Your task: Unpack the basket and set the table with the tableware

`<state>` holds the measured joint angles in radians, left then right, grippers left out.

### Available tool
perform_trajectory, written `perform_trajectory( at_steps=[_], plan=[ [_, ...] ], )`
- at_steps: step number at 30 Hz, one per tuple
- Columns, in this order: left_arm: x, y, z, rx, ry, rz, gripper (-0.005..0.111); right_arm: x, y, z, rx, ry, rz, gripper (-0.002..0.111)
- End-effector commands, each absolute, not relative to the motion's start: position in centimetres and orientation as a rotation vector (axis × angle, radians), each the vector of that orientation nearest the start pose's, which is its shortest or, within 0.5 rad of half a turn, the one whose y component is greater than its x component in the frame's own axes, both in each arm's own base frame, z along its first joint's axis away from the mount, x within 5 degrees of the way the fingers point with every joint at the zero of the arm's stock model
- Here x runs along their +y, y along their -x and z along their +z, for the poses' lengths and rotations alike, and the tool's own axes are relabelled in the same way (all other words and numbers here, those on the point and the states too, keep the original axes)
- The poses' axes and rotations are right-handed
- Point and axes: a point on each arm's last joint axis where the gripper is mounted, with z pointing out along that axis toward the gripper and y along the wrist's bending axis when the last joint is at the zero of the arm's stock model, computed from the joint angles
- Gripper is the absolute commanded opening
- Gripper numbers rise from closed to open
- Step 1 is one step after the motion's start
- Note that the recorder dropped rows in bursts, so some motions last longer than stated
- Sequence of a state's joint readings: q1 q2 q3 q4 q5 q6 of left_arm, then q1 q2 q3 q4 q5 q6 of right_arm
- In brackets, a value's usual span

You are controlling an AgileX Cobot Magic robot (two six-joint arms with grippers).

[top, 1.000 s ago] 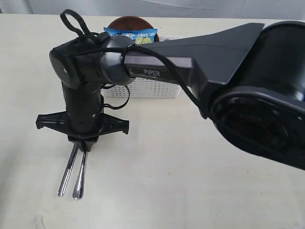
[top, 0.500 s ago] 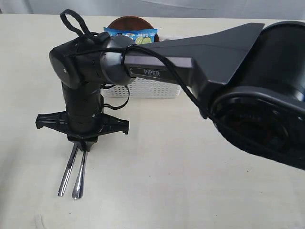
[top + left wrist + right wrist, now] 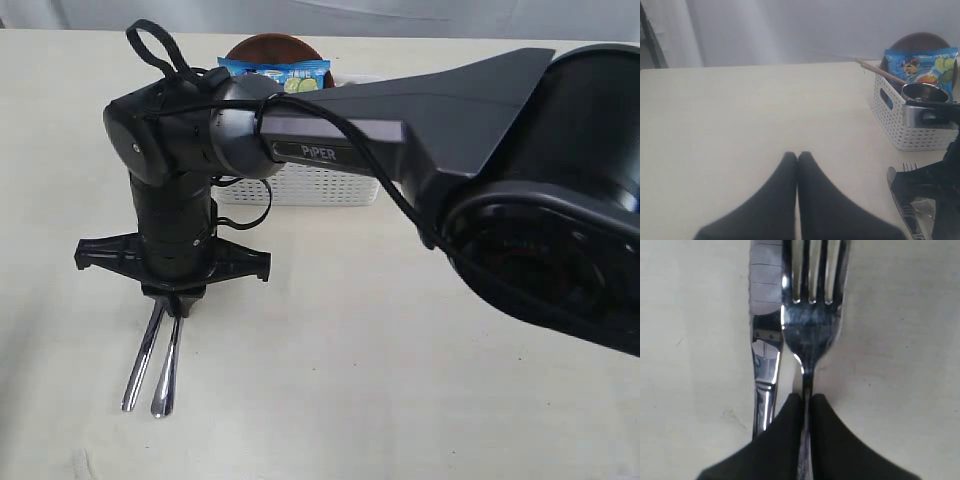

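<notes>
My arm (image 3: 450, 110) is all matte black and dark grey shells with chunky round joints and white "PiPER" lettering (image 3: 318, 152) mid-frame. A thin black cable (image 3: 150, 40) loops at upper left. The right gripper (image 3: 806, 399) has a flat winged crossbar (image 3: 240, 263) and tapered black fingers (image 3: 840, 445).

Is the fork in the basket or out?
Out. The right end effector pinches the fork beside the knife, away from the basket.

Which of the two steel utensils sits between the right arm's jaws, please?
The fork: its neck runs between them, while the knife lies alongside, outside the gap.
</notes>
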<state>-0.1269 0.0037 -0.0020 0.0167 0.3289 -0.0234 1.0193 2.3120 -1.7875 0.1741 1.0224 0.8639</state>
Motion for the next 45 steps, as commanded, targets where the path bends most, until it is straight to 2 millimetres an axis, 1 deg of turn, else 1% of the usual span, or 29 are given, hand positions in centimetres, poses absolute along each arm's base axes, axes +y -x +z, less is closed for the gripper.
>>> perform_trajectory(
  at_steps=[1,4,6,8,10,13,17,20,25,27,30,34,36,39,40,45],
  plan=[
    [-0.7,-5.4,18.4,1.805,-0.108,-0.099,0.0,40.3,-23.6,13.2,3.177,0.114,0.297,0.003],
    [-0.7,-5.4,18.4,1.805,-0.108,-0.099,0.0,40.3,-23.6,13.2,3.177,0.116,0.297,0.019],
    [-0.7,-5.4,18.4,1.805,-0.108,-0.099,0.0,40.3,-23.6,13.2,3.18,0.124,0.291,0.034],
    [-0.7,-5.4,18.4,1.805,-0.108,-0.099,0.0,40.3,-23.6,13.3,3.173,0.162,0.292,0.044],
    [-0.7,-5.4,18.4,1.805,-0.108,-0.099,0.0,40.2,-23.6,13.4,3.167,0.209,0.295,0.05],
    [-0.7,-5.4,18.4,1.805,-0.108,-0.099,0.0,40.0,-23.8,14.0,3.146,0.273,0.307,0.051],
    [-0.7,-5.4,18.4,1.805,-0.108,-0.099,0.0,39.0,-24.9,16.1,3.118,0.304,0.333,0.051],
    [-0.7,-5.4,18.4,1.805,-0.108,-0.099,0.0,37.6,-26.1,18.4,3.081,0.314,0.353,0.051],
    [-0.7,-5.4,18.4,1.804,-0.113,-0.092,0.0,35.1,-28.2,22.8,2.978,0.305,0.423,0.051],
    [-0.7,-5.4,18.4,1.804,-0.113,-0.092,0.0,34.1,-29.0,24.2,2.923,0.285,0.427,0.051],
    [-0.7,-5.4,18.4,1.804,-0.113,-0.092,0.0,32.7,-30.4,25.4,2.852,0.246,0.399,0.051],
    [-0.7,-5.4,18.4,1.804,-0.113,-0.092,0.0,31.0,-32.1,25.3,2.846,0.166,0.369,0.05],
    [-0.7,-5.4,18.4,1.804,-0.113,-0.092,0.0,30.2,-33.1,24.8,2.853,0.13,0.355,0.05],
    [-0.7,-5.4,18.4,1.804,-0.113,-0.092,0.0,29.5,-34.1,23.9,2.857,0.119,0.337,0.05],
    [-0.7,-5.4,18.4,1.804,-0.113,-0.092,0.0,29.3,-34.4,23.8,2.85,0.115,0.341,0.05],
    [-0.7,-5.4,18.4,1.804,-0.113,-0.092,0.0,29.7,-35.4,22.7,2.803,0.137,0.369,0.05]
  ],
)
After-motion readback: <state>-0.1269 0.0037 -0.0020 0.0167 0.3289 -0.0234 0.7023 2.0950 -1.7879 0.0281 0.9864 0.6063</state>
